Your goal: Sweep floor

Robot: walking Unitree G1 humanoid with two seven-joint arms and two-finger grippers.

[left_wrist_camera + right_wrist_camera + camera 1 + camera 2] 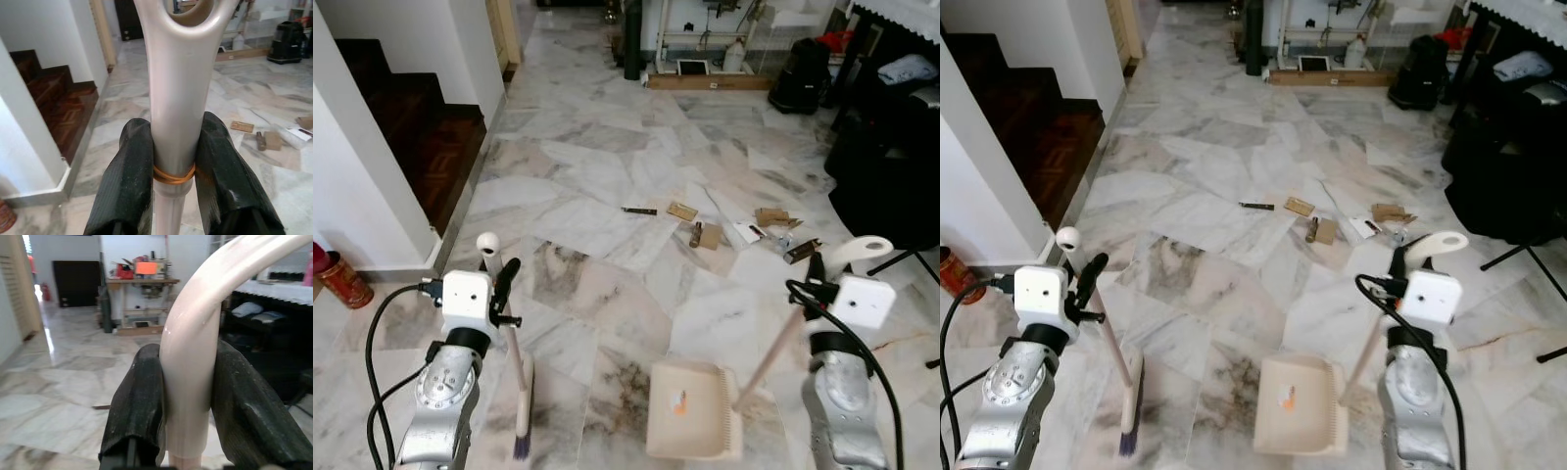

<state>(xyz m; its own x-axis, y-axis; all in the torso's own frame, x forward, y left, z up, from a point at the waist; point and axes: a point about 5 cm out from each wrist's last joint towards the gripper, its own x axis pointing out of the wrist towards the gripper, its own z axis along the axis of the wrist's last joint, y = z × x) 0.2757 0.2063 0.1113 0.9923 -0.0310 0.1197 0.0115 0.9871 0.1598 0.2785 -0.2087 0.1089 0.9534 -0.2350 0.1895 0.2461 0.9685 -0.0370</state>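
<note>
left tool [173, 171] clamped on broom [514, 377] handle top | right tool [186, 396] clamped on dustpan [690, 411] handle | light, stiff, smooth plastic, likely slippery | debris [724, 230] ahead on floor [597, 176]

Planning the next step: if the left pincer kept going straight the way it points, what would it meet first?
Likely something at the far end of the room; the left pincer, shut on the broom handle, points past the staircase. Depth unclear.

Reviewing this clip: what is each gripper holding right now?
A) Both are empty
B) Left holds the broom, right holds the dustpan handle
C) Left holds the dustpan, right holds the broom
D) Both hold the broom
B: the left gripper is clamped on the broom, bristles down on the floor, while the right gripper grips the long handle of the dustpan standing on the marble.
</note>
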